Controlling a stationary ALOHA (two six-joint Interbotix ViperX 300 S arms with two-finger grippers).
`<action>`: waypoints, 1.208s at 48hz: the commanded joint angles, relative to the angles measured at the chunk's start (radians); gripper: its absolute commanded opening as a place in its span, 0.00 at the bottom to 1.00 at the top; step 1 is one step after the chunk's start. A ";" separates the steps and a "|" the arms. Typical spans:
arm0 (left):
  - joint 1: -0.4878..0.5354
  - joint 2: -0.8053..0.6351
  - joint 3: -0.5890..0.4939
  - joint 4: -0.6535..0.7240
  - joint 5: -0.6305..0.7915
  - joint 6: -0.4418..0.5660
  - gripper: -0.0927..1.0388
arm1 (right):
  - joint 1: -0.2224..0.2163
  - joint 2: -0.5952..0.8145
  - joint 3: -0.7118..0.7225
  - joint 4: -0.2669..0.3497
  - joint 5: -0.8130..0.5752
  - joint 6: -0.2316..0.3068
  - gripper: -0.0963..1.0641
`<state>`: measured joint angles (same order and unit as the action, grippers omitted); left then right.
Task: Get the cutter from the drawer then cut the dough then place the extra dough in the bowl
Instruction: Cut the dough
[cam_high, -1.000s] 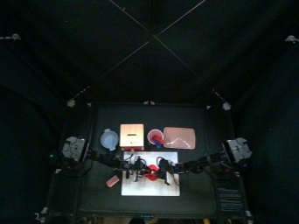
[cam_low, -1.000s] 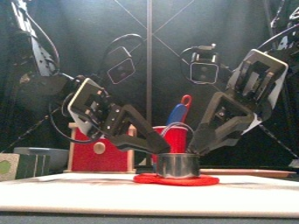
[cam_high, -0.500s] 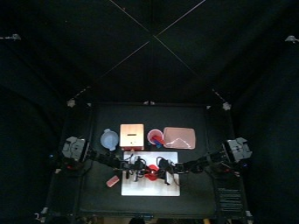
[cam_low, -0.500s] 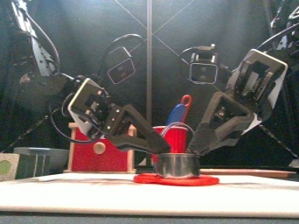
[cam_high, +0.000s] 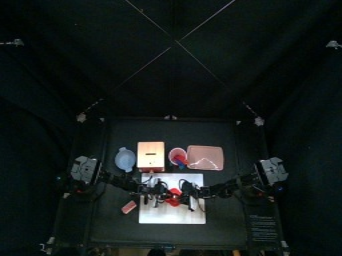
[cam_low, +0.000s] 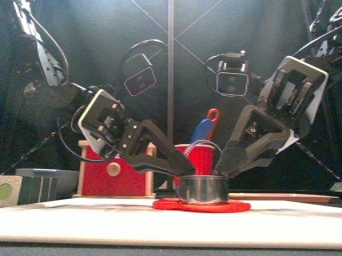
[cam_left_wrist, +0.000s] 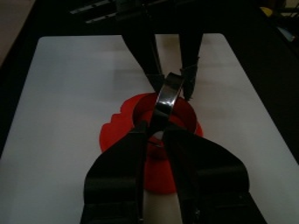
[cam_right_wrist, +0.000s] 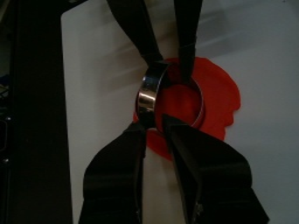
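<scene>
The round metal cutter (cam_low: 201, 188) stands upright on the flat red dough (cam_low: 201, 206) in the middle of the white cutting board (cam_high: 171, 214). My left gripper (cam_low: 178, 172) comes down from the left and is shut on the cutter's near rim (cam_left_wrist: 170, 92). From the right, my right gripper (cam_low: 222, 170) is shut on the opposite rim (cam_right_wrist: 149, 87). The two grippers meet nose to nose over the dough (cam_left_wrist: 122, 131), whose edge looks uneven in the right wrist view (cam_right_wrist: 219, 96).
Along the back stand the blue-grey bowl (cam_high: 126, 158), the wooden box (cam_high: 151, 153), the red cup (cam_high: 177, 156) with toy knives (cam_low: 207, 125), and the pink tray (cam_high: 205, 156). A red drawer front (cam_low: 107, 170) shows on the wooden box; a small red piece (cam_high: 130, 207) lies left of the board.
</scene>
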<state>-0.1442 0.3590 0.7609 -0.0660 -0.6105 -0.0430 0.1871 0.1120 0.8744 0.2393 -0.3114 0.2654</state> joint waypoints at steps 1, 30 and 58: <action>0.002 0.008 0.012 -0.003 0.043 -0.009 0.61 | -0.032 0.031 0.005 0.014 0.029 0.014 0.58; 0.000 -0.006 0.009 -0.021 0.057 -0.002 0.75 | -0.026 0.015 -0.014 -0.009 0.025 0.003 0.73; 0.002 -0.028 0.009 -0.018 0.057 0.000 0.81 | -0.021 -0.006 -0.020 -0.040 0.017 0.005 0.81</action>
<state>-0.1488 0.3329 0.7578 -0.0828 -0.5814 -0.0414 0.1825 0.1120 0.8498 0.1963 -0.3022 0.2700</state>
